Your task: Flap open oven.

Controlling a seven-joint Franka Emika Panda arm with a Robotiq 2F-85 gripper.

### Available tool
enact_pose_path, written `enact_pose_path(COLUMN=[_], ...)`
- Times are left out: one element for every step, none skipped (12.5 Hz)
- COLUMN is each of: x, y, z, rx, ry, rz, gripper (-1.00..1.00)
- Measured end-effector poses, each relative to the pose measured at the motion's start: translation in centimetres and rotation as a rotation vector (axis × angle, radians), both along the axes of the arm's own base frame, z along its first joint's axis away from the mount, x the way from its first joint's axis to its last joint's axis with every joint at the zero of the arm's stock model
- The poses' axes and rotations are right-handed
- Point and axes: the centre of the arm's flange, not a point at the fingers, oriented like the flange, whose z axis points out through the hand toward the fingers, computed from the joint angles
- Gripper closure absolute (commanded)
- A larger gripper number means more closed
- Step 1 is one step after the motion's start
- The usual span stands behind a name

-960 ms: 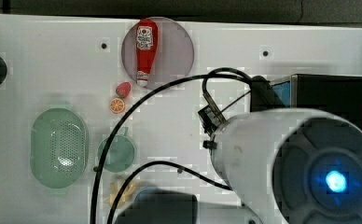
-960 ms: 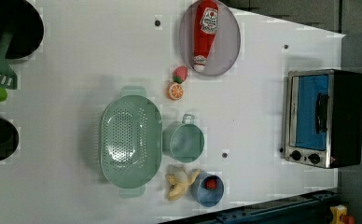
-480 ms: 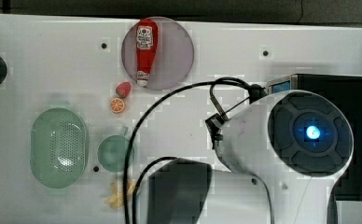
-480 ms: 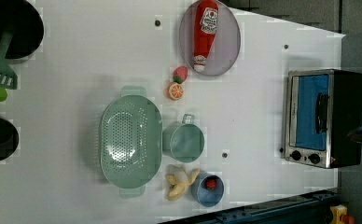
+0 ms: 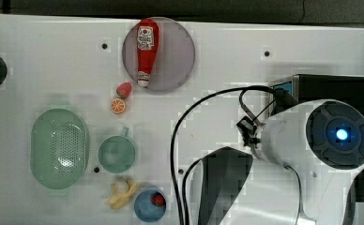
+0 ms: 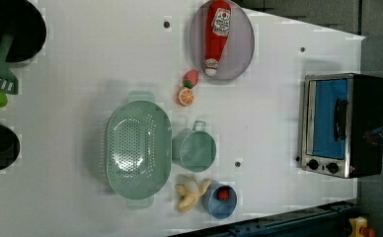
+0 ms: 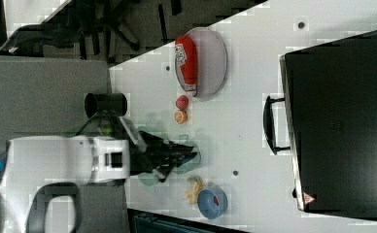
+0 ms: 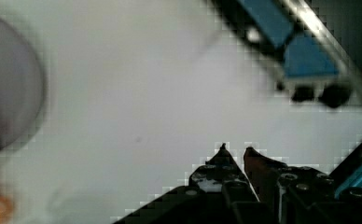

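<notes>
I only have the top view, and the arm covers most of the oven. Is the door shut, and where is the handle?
Observer: In the left view the oven door is shut, with the bar handle across the blue glass.
Operator: Is the gripper on the handle?
Observer: No. In the right view the gripper is apart from it, with bare table between them.
Operator: Is it holding anything?
Observer: The wrist view shows its fingertips close together with nothing between them.

Top and left views are looking straight down at the desk [image 5: 217, 56]; both are sharing the oven [image 6: 342, 123].
</notes>
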Motion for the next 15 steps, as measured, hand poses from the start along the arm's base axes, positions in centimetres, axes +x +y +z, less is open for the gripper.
enact_pose_path(x=[-0.3,-0.8,-1.2,-1.7,-2.0,-2.2,-2.2,-2.0,-1.6,-1.4,-1.2,-1.0,-0.7,-0.5,-0.1], y=[-0.9,-1.7,-2.6,-3.6,-4.7,-5.6,-6.5,-7.4,-8.5,-9.6,-10.5,-11.0,-11.1,-11.1,-11.0], z=[-1.5,-3.2,-4.7,-6.0,-7.1,-8.1,-8.6,-9.2,-9.7,-10.5,-11.2,-12.1,-12.9,-13.6,-14.4], rx=[-0.034,-0.032,-0.018,-0.011,-0.010,-0.005,-0.005,-0.021,-0.043,-0.062,-0.077,-0.086,-0.094,-0.099,-0.103], ry=[0.017,0.029,0.035,0.031,0.030,0.026,0.027,0.013,-0.011,-0.025,-0.037,-0.037,-0.037,-0.037,-0.032], rz=[0.075,0.143,0.200,0.254,0.314,0.370,0.433,0.502,0.550,0.575,0.587,0.599,0.607,0.616,0.626], gripper=[0.65,0.65,0.65,0.65,0.65,0.65,0.65,0.65,0.65,0.65,0.65,0.65,0.65,0.65,0.65])
